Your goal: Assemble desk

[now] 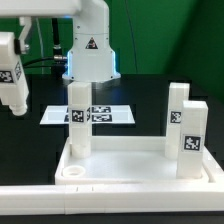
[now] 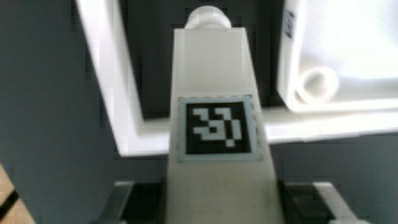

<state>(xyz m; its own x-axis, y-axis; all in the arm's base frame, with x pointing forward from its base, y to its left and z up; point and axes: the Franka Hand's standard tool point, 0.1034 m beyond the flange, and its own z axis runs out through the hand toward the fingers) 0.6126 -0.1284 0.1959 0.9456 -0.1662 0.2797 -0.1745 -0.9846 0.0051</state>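
Observation:
The white desk top (image 1: pixel 125 172) lies socket side up at the front centre. Three tagged white legs stand upright in its corners: one at the back left (image 1: pixel 78 118), two on the exterior view's right (image 1: pixel 178 112) (image 1: pixel 192 138). The front left socket (image 1: pixel 71 174) is open. My gripper (image 1: pixel 10 48) is at the far left, above the table and apart from the top, shut on a fourth leg (image 1: pixel 13 88). In the wrist view this leg (image 2: pixel 217 90) runs out from between my gripper's (image 2: pixel 221 202) fingers, tag facing the camera, over the white border bar and the dark table.
The marker board (image 1: pixel 105 114) lies flat behind the desk top. The robot base (image 1: pixel 90 52) stands at the back centre. A long white border bar (image 1: pixel 110 197) runs along the front of the table.

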